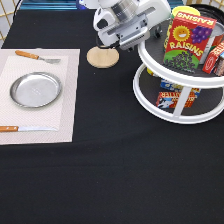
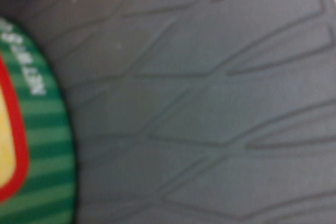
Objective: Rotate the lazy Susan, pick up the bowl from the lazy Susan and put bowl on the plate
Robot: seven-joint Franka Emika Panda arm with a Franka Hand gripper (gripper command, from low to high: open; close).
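- Where the arm reaches in from the exterior view's top, the gripper (image 1: 131, 30) hangs at the left edge of the lazy Susan (image 1: 150, 59), level with its upper tier; it is open, and nothing shows in its hold.
- A dark curved rim behind the raisin box (image 1: 187, 42), at the exterior view's top right, is probably the bowl (image 1: 212, 8); it sits on the upper tier, on the far side of the box from the gripper.
- The plate (image 1: 36, 90) lies bare on a pale placemat (image 1: 67, 107) at the exterior view's left, between a fork (image 1: 37, 56) and a knife (image 1: 25, 128), well apart from the turntable; a wooden coaster (image 1: 103, 57) lies just below the gripper.
- Only the wrist view shows the shelf's dark grey patterned surface (image 2: 210, 110) up close, with the curved edge of a green-striped, red-banded label (image 2: 45, 150) beside it.
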